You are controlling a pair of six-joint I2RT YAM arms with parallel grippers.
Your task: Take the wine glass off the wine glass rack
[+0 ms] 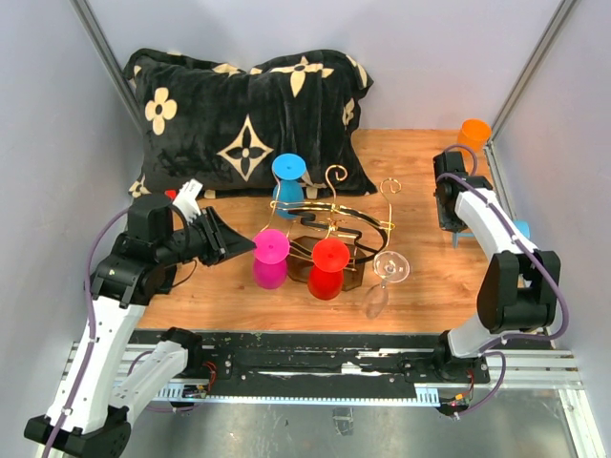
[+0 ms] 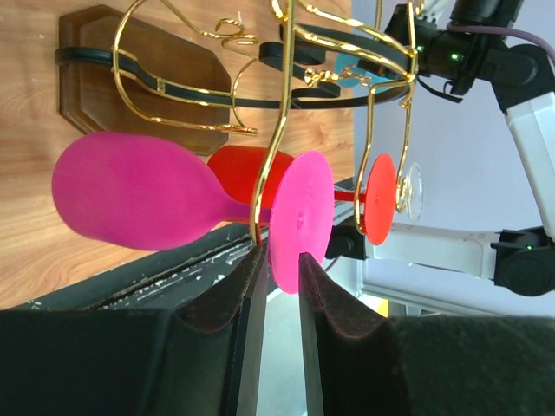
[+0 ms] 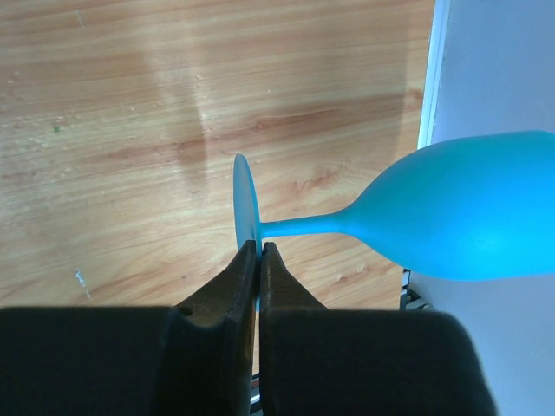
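Pink wine glass (image 2: 139,199) is hanging bowl-down by its foot from a gold wire arm on the near left side of the wine glass rack (image 1: 329,215), which is standing mid-counter (image 1: 430,296). Left gripper (image 2: 282,262) is straddling the rim of the pink foot, and its fingers are still apart around it. To do this well, it should probably be gripping firmly, then sliding the foot level along the wire toward its open end, so the stem is not snagging and the neighbouring red glass (image 1: 329,267) is not getting knocked. Right gripper (image 3: 259,253) is clamping the foot of a turquoise wine glass (image 3: 468,217). No readable writing is showing; the black cushion (image 1: 239,114) is carrying only cream flower motifs.
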